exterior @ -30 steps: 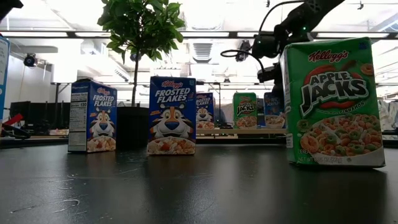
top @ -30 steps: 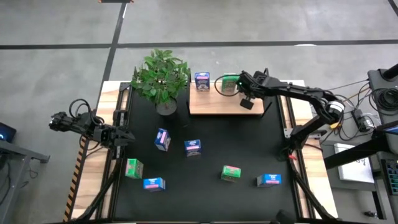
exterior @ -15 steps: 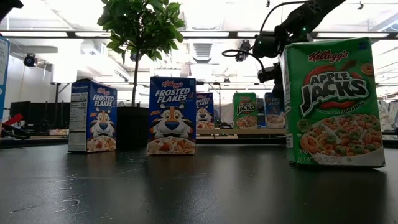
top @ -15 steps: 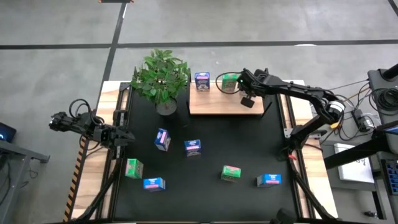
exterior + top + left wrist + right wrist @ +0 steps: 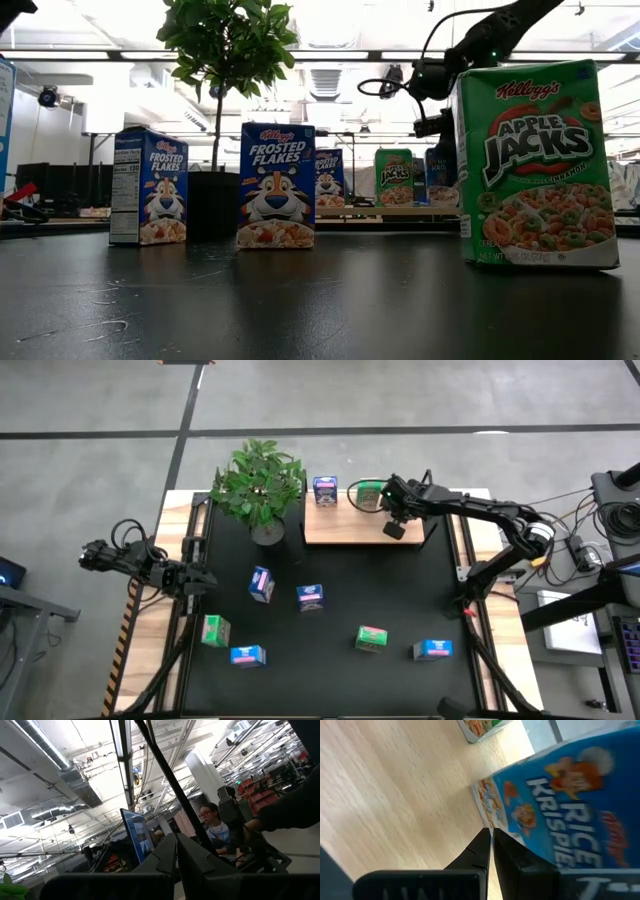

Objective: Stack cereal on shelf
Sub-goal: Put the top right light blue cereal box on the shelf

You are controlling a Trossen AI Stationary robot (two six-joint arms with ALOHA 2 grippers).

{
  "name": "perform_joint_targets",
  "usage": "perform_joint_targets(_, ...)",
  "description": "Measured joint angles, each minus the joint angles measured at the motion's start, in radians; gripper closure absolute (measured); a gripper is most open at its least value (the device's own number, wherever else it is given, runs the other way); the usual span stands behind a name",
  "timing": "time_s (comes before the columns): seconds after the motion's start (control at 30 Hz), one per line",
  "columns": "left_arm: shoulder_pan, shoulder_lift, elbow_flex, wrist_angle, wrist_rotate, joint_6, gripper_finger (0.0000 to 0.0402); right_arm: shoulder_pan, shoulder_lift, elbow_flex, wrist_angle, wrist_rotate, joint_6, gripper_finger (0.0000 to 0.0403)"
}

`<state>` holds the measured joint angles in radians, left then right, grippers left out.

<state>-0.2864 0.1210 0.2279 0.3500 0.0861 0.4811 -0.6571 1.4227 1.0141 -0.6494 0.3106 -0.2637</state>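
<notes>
The shelf point(image 5: 345, 528) lies at the table's far side and bears a dark blue cereal box point(image 5: 324, 490) and a green one point(image 5: 368, 493), both upright. A light blue Rice Krispies box point(image 5: 438, 175) stands to the right of the green one and also shows in the right wrist view point(image 5: 570, 820). My right gripper point(image 5: 490, 839) is shut, low over the shelf board point(image 5: 395, 795), right at this box. My left gripper point(image 5: 203, 578) is shut and empty at the table's left edge. Several more boxes stand on the black mat. My right gripper's shut fingertips point(image 5: 501, 845) lie against the light blue box's lower front corner point(image 5: 487, 815), slanting down toward the shelf. Whether they touch the cardboard or stand just in front of it, I cannot tell. The box stands on the shelf.
A potted plant point(image 5: 260, 485) stands left of the shelf. On the mat stand two dark blue boxes point(image 5: 261, 584) point(image 5: 310, 596), two green ones point(image 5: 214, 630) point(image 5: 371, 638) and two light blue ones point(image 5: 247, 655) point(image 5: 432, 649). A person shows in the room beyond point(image 5: 215, 827).
My right gripper has shifted a little toward the table's left over the shelf. The light blue box stays upright on the shelf beside the green one.
</notes>
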Motion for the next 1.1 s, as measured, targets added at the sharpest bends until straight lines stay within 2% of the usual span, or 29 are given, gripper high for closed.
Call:
perform_joint_targets(0.4, 0.000, 0.000, 0.000, 0.001, 0.000, 0.001, 0.0402, -0.009, 0.000, -0.049, 0.152, 0.004, 0.017, 0.0390)
perform_joint_targets(1.1, 0.000, 0.000, 0.000, 0.001, 0.000, 0.001, 0.0402, -0.031, 0.002, -0.046, 0.152, 0.032, -0.036, 0.0391)
